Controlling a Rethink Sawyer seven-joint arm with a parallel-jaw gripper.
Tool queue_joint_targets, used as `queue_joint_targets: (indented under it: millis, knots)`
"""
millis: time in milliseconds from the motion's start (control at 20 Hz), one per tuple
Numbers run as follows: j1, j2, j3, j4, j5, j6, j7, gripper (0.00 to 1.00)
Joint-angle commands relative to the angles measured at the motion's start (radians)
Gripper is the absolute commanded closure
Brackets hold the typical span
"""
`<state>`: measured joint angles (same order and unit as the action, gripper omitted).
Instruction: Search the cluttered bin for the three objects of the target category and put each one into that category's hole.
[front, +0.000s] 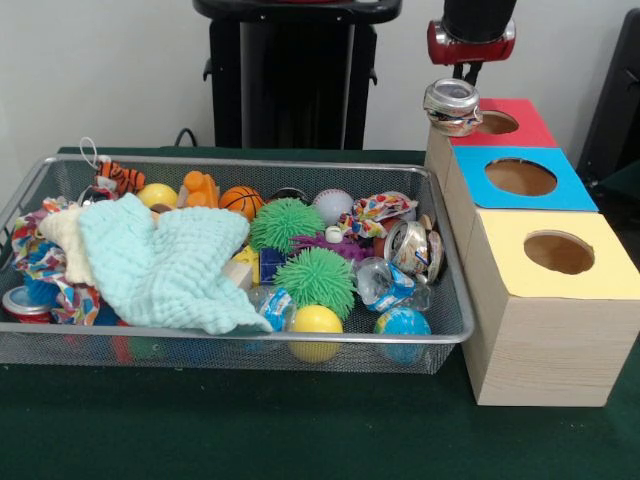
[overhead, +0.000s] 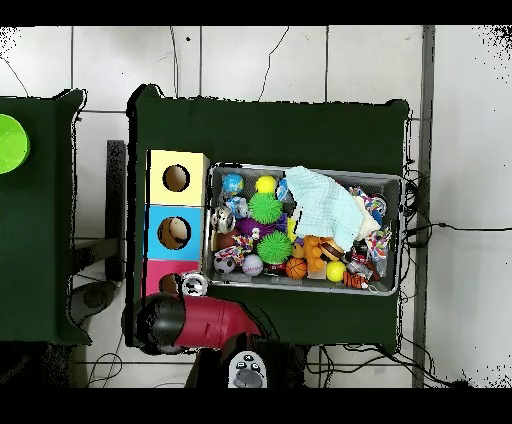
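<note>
My gripper (front: 458, 82) hangs at the top right, shut on a dented silver can (front: 452, 106). The can is held just above the left edge of the red-topped box, a little left of its round hole (front: 497, 122). In the overhead view the can (overhead: 193, 286) sits beside that hole (overhead: 168, 285), with the arm (overhead: 200, 322) covering part of the box. The wire mesh bin (front: 250, 334) holds a second can (front: 412, 247) lying at its right end. A red can (front: 25, 303) lies at its near left corner, half under cloth.
The blue-topped box (front: 520, 177) and the yellow-topped box (front: 558, 252) stand in a row in front of the red one. The bin also holds a pale green towel (front: 165, 265), spiky green balls (front: 315, 280), a clear bottle (front: 385, 285) and several small balls.
</note>
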<state>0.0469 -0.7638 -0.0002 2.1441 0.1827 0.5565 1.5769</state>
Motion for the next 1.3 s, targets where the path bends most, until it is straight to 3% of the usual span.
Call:
queue_joint_targets:
  millis: [50, 200, 400, 700, 950, 1300]
  knots:
    - [-0.046, -0.011, 0.011, -0.194, -0.067, 0.157, 0.075, 1.0]
    - [-0.071, 0.071, 0.016, -0.29, -0.094, 0.038, 0.051, 1.0]
    - [-0.105, 0.157, 0.028, -0.381, -0.189, -0.109, -0.011, 1.0]
    - [-0.142, 0.226, 0.027, -0.419, -0.331, -0.405, 0.038, 1.0]
    - [-0.135, 0.18, 0.023, -0.438, -0.393, -0.404, 0.073, 1.0]
    - [-0.154, 0.097, 0.053, -0.397, -0.379, -0.305, 0.097, 1.0]
